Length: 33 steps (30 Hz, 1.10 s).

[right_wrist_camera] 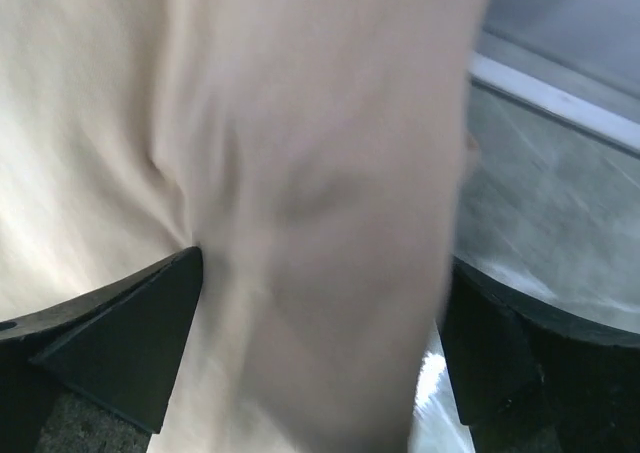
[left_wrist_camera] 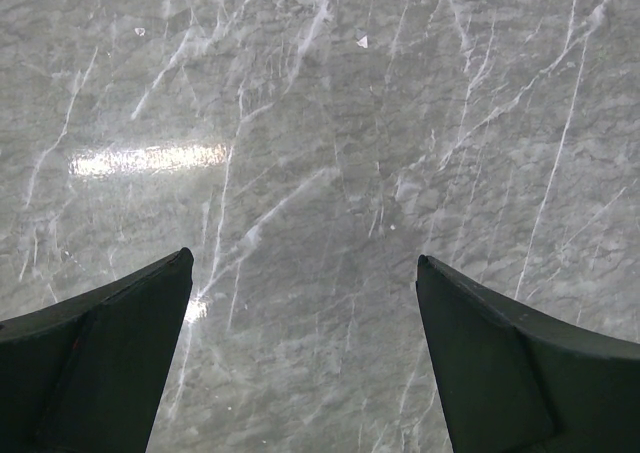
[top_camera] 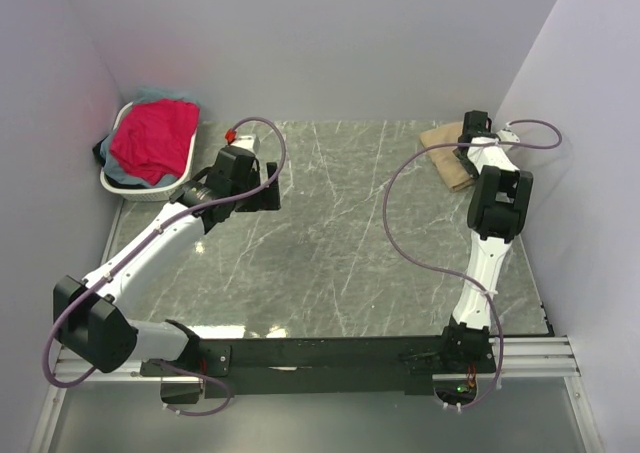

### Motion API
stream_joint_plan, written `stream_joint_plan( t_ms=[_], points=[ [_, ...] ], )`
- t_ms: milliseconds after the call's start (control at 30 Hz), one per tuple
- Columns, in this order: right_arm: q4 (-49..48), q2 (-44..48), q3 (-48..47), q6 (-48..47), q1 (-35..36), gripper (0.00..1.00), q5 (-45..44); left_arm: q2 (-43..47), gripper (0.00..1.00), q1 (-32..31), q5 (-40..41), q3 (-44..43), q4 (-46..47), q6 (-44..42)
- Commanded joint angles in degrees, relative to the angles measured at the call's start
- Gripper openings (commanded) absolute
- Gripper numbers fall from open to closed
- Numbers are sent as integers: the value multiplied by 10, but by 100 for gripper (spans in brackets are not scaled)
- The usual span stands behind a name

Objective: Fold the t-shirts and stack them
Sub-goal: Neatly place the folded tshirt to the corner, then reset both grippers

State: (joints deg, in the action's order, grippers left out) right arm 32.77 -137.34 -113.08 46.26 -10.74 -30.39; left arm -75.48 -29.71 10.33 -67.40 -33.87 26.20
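Note:
A folded tan t-shirt (top_camera: 443,155) lies at the far right of the table. My right gripper (top_camera: 468,136) is over it; in the right wrist view the tan cloth (right_wrist_camera: 250,123) fills the left and middle of the frame, and the gripper (right_wrist_camera: 322,261) is open, its jaws wide apart with a raised fold of cloth between them. A red-pink t-shirt (top_camera: 152,138) lies on top in the white basket (top_camera: 150,195) at the far left, with pale blue-grey cloth (top_camera: 160,94) and a dark piece (top_camera: 101,151) under it. My left gripper (top_camera: 268,185) is open and empty over bare marble (left_wrist_camera: 303,257).
The grey marble tabletop (top_camera: 340,233) spreads between the arms. Pale walls close in the left, back and right sides. The right wall stands close beside the tan shirt. Purple cables loop off both arms.

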Motion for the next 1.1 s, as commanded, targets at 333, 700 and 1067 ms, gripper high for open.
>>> stream_joint_plan(
  t_ms=[333, 700, 1067],
  points=[
    [-138, 209, 199, -111, 156, 100, -203, 41, 99, -2, -31, 4, 16, 11],
    [-2, 230, 161, -156, 272, 100, -174, 51, 99, -1, -40, 15, 28, 18],
    [-160, 472, 379, -248, 412, 100, -65, 74, 99, -1, -22, 23, 23, 35]
  ],
)
